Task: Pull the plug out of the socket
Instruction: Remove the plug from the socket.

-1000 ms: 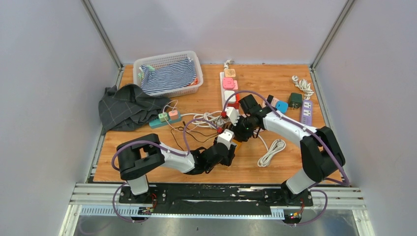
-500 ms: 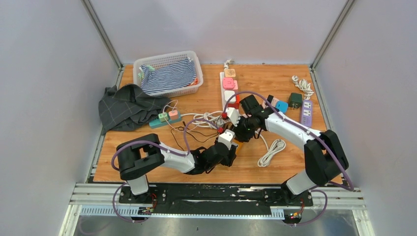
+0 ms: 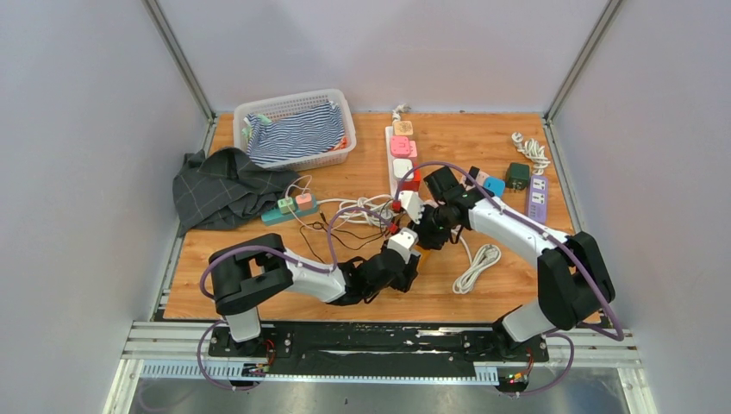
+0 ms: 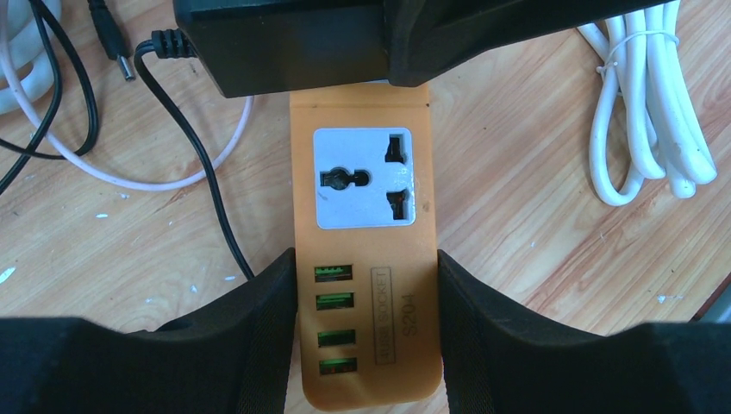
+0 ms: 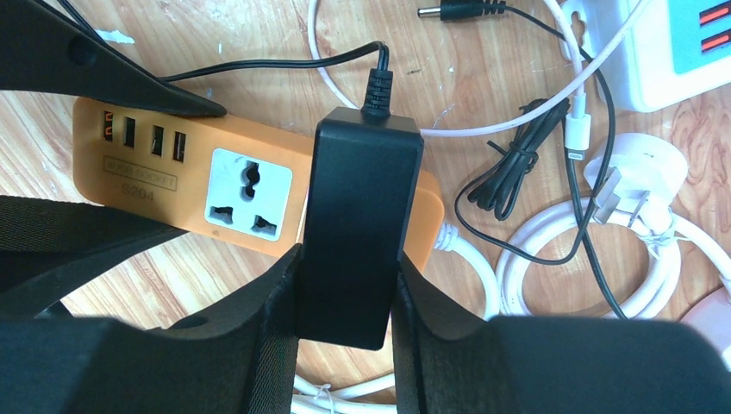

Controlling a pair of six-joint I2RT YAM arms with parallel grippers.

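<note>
Frame centre: I see the left gripper (image 4: 362, 289) clamping the flat orange plastic socket strip (image 4: 362, 105) by its USB end. Immediately right, the right gripper (image 5: 345, 280) grips the black box-shaped plug (image 5: 358, 190), which sits on the strip's other end.

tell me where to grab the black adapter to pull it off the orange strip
Its two long flat sides, coming from above with fingers straddling the black adapter, away from the cable end. The body stands proud of the orange strip, leaving those faces exposed.

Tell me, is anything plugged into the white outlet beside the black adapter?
No, the white outlet beside the black adapter shows only empty holes.
</note>
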